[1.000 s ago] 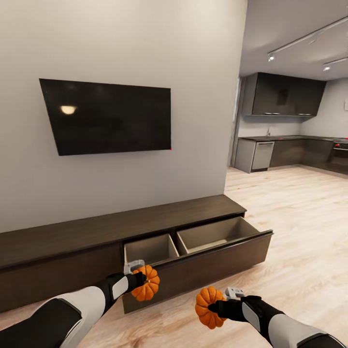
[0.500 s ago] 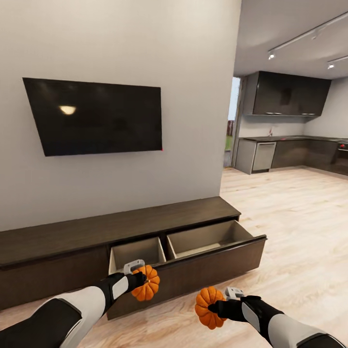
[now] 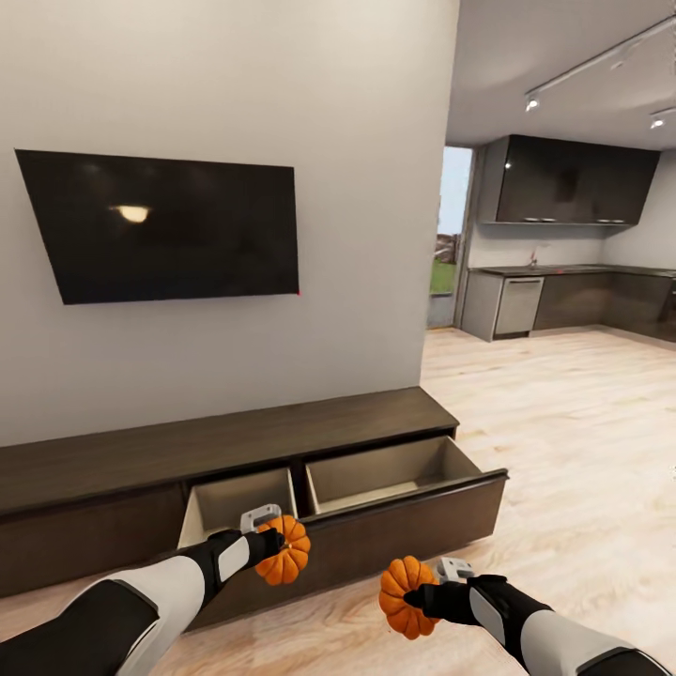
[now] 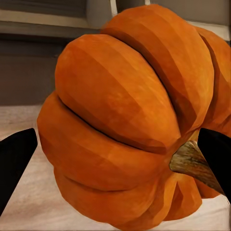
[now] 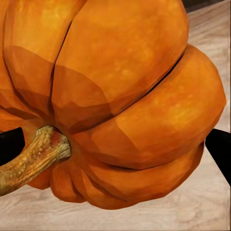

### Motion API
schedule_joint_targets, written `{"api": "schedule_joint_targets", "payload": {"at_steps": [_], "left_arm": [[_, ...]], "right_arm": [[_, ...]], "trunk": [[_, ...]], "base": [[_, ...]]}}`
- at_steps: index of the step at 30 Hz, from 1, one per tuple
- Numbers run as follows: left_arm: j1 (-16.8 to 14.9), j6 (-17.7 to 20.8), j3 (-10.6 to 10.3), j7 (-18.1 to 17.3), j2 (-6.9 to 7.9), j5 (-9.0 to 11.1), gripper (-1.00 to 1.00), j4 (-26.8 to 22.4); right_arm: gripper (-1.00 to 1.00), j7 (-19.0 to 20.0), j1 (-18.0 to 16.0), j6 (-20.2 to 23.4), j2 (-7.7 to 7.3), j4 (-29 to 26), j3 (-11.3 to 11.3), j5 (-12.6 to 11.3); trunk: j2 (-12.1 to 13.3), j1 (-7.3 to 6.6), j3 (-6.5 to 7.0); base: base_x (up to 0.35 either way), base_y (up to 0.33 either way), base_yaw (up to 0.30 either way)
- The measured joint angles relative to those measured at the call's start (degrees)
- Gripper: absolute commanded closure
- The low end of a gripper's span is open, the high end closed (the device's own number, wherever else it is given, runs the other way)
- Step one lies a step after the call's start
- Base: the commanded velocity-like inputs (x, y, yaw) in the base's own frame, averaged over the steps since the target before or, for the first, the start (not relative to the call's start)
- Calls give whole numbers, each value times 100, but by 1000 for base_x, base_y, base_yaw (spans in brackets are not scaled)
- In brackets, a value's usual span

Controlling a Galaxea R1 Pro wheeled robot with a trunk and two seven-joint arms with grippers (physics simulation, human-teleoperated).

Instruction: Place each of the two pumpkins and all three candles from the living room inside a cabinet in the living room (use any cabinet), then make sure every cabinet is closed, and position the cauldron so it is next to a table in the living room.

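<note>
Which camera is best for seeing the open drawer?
The head view: the open drawer shows whole, both beige compartments bare. The left wrist view gives just a blurry strip behind the left pumpkin; the right wrist view shows pumpkin and floor.

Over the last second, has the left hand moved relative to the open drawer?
Yes. The left hand with its pumpkin now sits nearer the drawer's right compartment; probably the robot shifted.

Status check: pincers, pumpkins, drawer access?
Left pincer shut on left pumpkin. Right pincer shut on right pumpkin. Cabinet drawer open ahead, both compartments bare. Nothing blocking.
</note>
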Motion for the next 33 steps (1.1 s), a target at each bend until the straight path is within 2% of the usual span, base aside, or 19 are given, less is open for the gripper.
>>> {"api": "schedule_joint_targets", "payload": {"at_steps": [15,33], "left_arm": [[3,2,8,-1,-71,0,100,4],[3,1,7,3,-108,1,100,25]], "right_arm": [[100,22,0,23,0,-3,8,11],[100,-17,-4,24,8,-4,-12,5]], "trunk": [[0,0,0],[0,0,13]], "base": [[128,-324,5],[128,-324,261]]}}
